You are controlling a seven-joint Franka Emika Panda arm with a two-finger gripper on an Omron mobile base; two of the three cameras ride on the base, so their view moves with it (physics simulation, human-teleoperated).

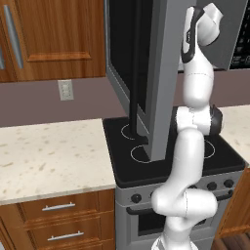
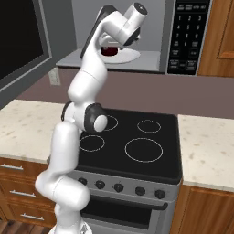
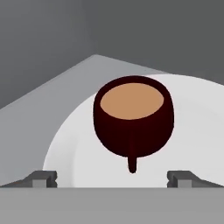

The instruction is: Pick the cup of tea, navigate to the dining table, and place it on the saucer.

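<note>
None of the task steps is complete. At centre of the hand view, the cup of tea (image 3: 133, 120) sits on the white microwave plate (image 3: 197, 131). The gripper (image 3: 112, 177) stands spread and empty before it; grasp, drive and placement remain.

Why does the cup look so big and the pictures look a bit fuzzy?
Hand view: the camera sits close, so the cup of tea looms large on the white turntable, edges soft, no glare. Right base view: the cup is tiny, partly hidden behind the arm. Left base view: the open microwave door blocks it; flat, even light.
</note>
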